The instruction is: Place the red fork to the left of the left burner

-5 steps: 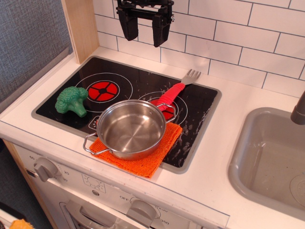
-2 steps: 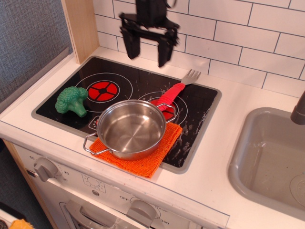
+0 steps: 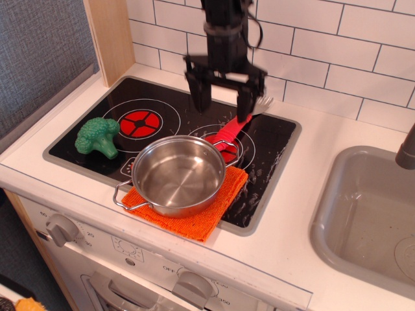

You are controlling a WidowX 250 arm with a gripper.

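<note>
The red fork (image 3: 228,133) lies on the black cooktop over the right burner, its handle end by the pot and its grey tines (image 3: 262,102) pointing to the back right. The left burner (image 3: 141,122) is a red four-part disc ringed in white. My gripper (image 3: 222,103) hangs open just above the fork's upper handle, with its left finger (image 3: 200,94) over the glass and its right finger (image 3: 245,103) in front of the handle near the tines. It holds nothing.
A green toy broccoli (image 3: 98,136) sits left of the left burner. A steel pot (image 3: 177,175) stands on an orange cloth (image 3: 198,216) at the cooktop's front. A grey sink (image 3: 363,214) is on the right, a wooden post (image 3: 110,39) at the back left.
My gripper has come down and to the right, from high by the tiled wall to just above the fork. It stays open. The fork, pot and broccoli have not moved.
</note>
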